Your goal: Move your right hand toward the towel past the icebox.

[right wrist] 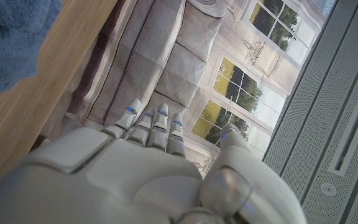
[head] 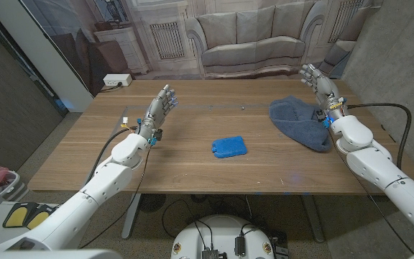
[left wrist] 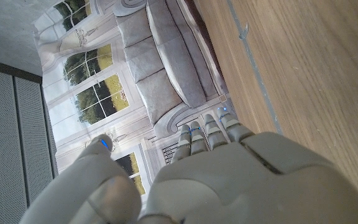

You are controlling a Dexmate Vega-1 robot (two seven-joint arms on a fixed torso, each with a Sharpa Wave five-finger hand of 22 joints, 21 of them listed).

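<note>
The right hand (head: 320, 88) hovers at the towel (head: 299, 121) in the right of the frame, fingers apart and holding nothing, well past the blue icebox (head: 228, 147) at table centre. The reach looks nearly done.

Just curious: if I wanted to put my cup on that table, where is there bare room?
Bare wood lies between the left hand and the icebox, and along the near edge. The far right corner is crowded: the towel lies there with the right hand over it.
</note>
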